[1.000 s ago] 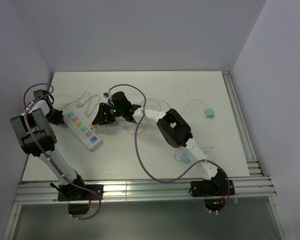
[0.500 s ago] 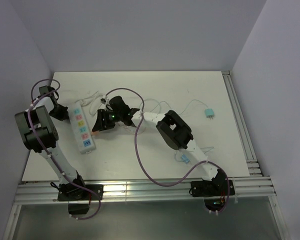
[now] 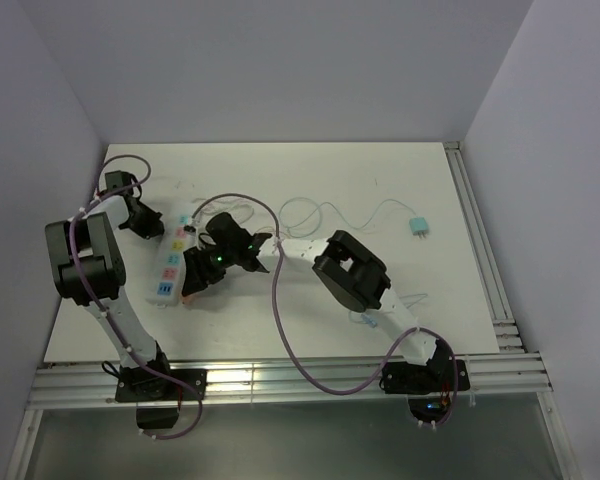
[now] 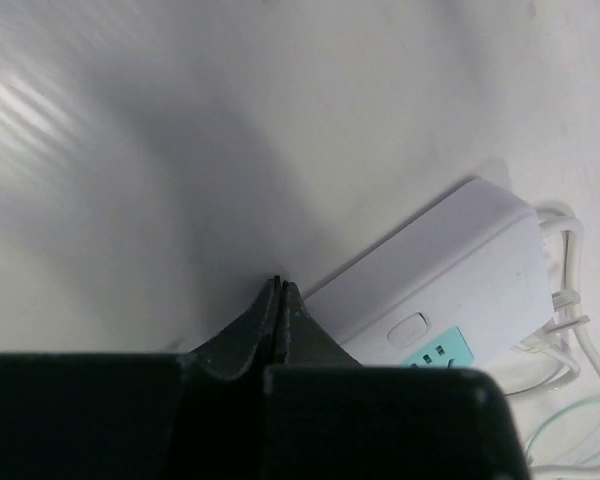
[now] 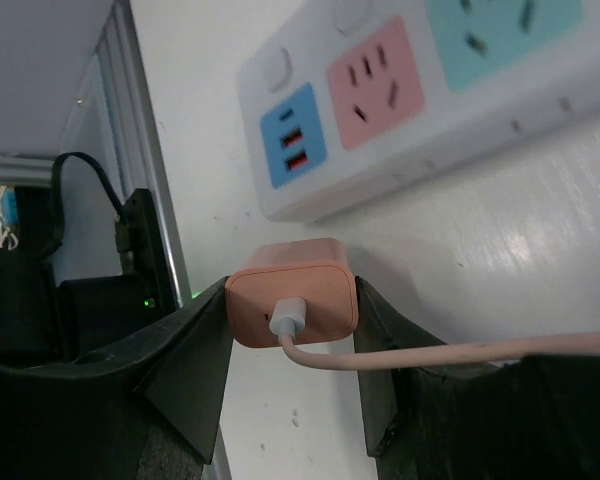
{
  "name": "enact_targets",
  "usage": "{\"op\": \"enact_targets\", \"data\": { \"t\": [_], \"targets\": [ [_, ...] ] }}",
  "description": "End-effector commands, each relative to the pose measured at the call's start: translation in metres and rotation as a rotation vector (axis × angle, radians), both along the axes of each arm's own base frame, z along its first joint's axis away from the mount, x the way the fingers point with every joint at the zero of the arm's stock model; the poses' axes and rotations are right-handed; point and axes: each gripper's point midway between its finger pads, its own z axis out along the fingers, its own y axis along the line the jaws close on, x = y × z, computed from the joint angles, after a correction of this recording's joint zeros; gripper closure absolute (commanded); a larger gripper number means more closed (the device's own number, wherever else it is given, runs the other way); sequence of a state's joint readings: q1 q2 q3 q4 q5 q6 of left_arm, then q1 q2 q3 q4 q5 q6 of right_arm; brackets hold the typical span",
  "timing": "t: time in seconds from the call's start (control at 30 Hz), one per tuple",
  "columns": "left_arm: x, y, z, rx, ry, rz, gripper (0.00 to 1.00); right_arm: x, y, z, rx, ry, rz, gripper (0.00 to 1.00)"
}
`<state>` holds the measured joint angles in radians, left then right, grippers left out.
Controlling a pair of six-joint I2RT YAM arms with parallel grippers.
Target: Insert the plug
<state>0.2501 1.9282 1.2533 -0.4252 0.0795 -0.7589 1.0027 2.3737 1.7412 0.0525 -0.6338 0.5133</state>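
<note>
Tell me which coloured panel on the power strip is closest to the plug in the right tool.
The blue USB panel at the end of the power strip, just beyond the pink plug. The pink panel and teal panel lie farther along.

Pink plug (image 5: 292, 306) clamped in the right gripper (image 5: 292, 330)
Power strip (image 5: 420, 100) lies just beyond on the white bench (image 5: 500, 250).

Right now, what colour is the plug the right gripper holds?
The plug is salmon pink, clearest in the right wrist view.
</note>
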Motion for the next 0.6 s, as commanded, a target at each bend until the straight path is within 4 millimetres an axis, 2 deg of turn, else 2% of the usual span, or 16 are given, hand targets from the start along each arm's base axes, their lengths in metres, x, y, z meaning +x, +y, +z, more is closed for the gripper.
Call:
{"op": "enact_targets", "data": {
  "t": [0.0,0.03,0.1,0.13,0.17,0.2,0.23,0.27,0.3,0.33,0.37,0.4,0.47,0.5,0.53,0.57],
  "targets": [
    [-0.011,-0.054,0.003,-0.081,0.012,-0.153,1.0,-0.013,0.011,0.048,0.122,-0.044,0.065,1.0],
    [-0.014,-0.058,0.004,-0.086,0.011,-0.162,1.0,-0.019,0.012,0.051,0.138,-0.028,0.085,1.0],
    [-0.014,-0.067,0.008,-0.097,-0.006,-0.19,1.0,-0.017,0.01,0.057,0.143,-0.048,0.067,1.0],
    [-0.016,-0.069,0.012,-0.094,-0.014,-0.199,1.0,-0.01,0.006,0.058,0.138,-0.068,0.045,1.0],
    [-0.017,-0.069,0.015,-0.092,-0.02,-0.204,1.0,0.001,0.001,0.076,0.157,-0.118,0.006,1.0],
    [-0.019,-0.071,0.017,-0.087,-0.027,-0.217,1.0,0.01,-0.008,0.074,0.145,-0.154,-0.007,1.0],
    [-0.022,-0.076,0.022,-0.101,-0.042,-0.237,1.0,0.035,-0.019,0.08,0.139,-0.199,-0.049,1.0],
    [-0.024,-0.077,0.023,-0.1,-0.045,-0.246,1.0,0.049,-0.031,0.076,0.083,-0.227,-0.087,1.0],
    [-0.027,-0.079,0.023,-0.097,-0.039,-0.259,1.0,0.068,-0.037,0.095,0.088,-0.339,-0.088,1.0],
    [-0.03,-0.081,0.024,-0.096,-0.042,-0.265,1.0,0.081,-0.042,0.101,0.072,-0.391,-0.092,1.0],
    [-0.031,-0.084,0.024,-0.106,-0.045,-0.274,1.0,0.101,-0.058,0.094,-0.006,-0.419,-0.122,1.0],
    [-0.034,-0.088,0.021,-0.113,-0.04,-0.285,1.0,0.117,-0.06,0.112,-0.003,-0.539,-0.103,1.0],
    [-0.037,-0.094,0.017,-0.128,-0.033,-0.304,1.0,0.134,-0.069,0.115,-0.053,-0.623,-0.096,1.0],
    [-0.038,-0.097,0.016,-0.128,-0.028,-0.314,1.0,0.147,-0.069,0.128,-0.063,-0.714,-0.1,1.0],
    [-0.04,-0.098,0.014,-0.126,-0.023,-0.318,1.0,0.156,-0.071,0.129,-0.083,-0.744,-0.111,1.0],
    [-0.04,-0.097,0.014,-0.12,-0.023,-0.315,1.0,0.161,-0.073,0.117,-0.123,-0.747,-0.104,1.0]
  ]
}}
